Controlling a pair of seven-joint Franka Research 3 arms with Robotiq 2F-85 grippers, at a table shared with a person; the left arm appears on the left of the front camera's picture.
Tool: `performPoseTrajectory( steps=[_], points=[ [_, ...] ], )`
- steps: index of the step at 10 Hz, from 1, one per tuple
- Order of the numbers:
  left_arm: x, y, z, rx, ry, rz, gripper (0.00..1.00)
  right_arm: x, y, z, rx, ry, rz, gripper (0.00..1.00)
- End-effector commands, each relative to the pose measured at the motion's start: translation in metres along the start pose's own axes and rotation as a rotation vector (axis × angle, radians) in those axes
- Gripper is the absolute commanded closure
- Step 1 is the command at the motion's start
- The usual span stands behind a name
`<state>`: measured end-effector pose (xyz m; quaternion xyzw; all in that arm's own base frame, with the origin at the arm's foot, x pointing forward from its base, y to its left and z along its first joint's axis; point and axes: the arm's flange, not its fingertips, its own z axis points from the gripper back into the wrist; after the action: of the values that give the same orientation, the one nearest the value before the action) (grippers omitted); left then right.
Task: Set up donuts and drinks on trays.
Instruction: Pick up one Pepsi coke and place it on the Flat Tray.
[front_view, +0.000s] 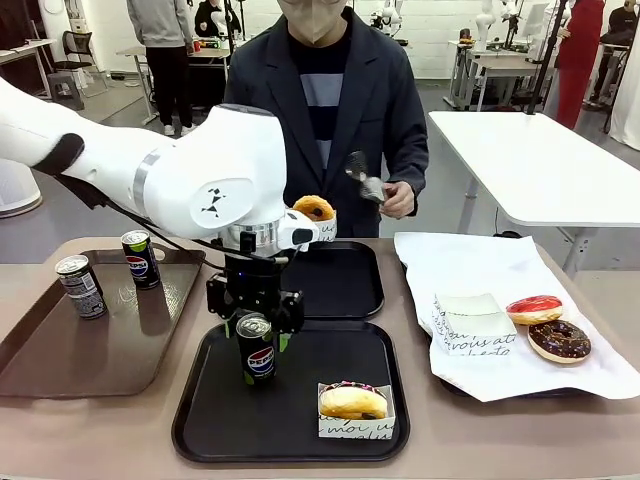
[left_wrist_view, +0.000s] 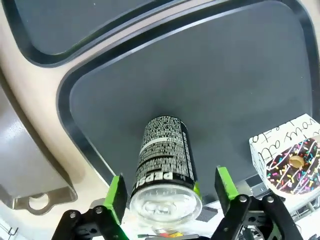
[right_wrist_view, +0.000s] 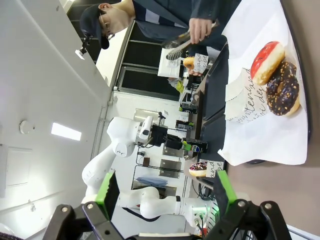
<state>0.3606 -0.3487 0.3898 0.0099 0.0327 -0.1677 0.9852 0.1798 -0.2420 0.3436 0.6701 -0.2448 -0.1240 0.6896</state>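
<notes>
We see a long brown tray (front_view: 100, 355) with a raised rim at the left of the tan table (front_view: 90, 435). On the right a white paper sheet (front_view: 470, 265) lies spread, a dark edge showing under its near side. Across the table stands a person (front_view: 385, 110) in a dark jacket, with metal tongs (front_view: 362, 182) raised above the far edge. Behind, to the right, stands a white table (front_view: 540, 160).

Left tool (left_wrist_view: 171, 187) pointing down, jaws spread, right tool (right_wrist_view: 166, 189) jaws apart
</notes>
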Motion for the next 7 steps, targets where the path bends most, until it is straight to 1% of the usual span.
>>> performPoseTrajectory(
  steps=[1,3,4,7],
  points=[
    [-0.028,0.006,0.03,0.052,-0.076,0.003,0.01,0.001,0.0,-0.003,0.02,-0.016,0.019,0.0],
    [-0.063,0.018,0.071,0.072,-0.152,0.023,0.0,0.001,0.0,-0.003,0.02,-0.016,0.019,0.0],
    [-0.08,0.028,0.088,0.091,-0.168,0.01,0.0,0.001,0.0,-0.003,0.02,-0.016,0.019,0.0],
    [-0.103,0.055,0.107,0.04,-0.175,0.004,0.0,0.001,0.0,-0.003,0.02,-0.016,0.019,0.0]
  ],
)
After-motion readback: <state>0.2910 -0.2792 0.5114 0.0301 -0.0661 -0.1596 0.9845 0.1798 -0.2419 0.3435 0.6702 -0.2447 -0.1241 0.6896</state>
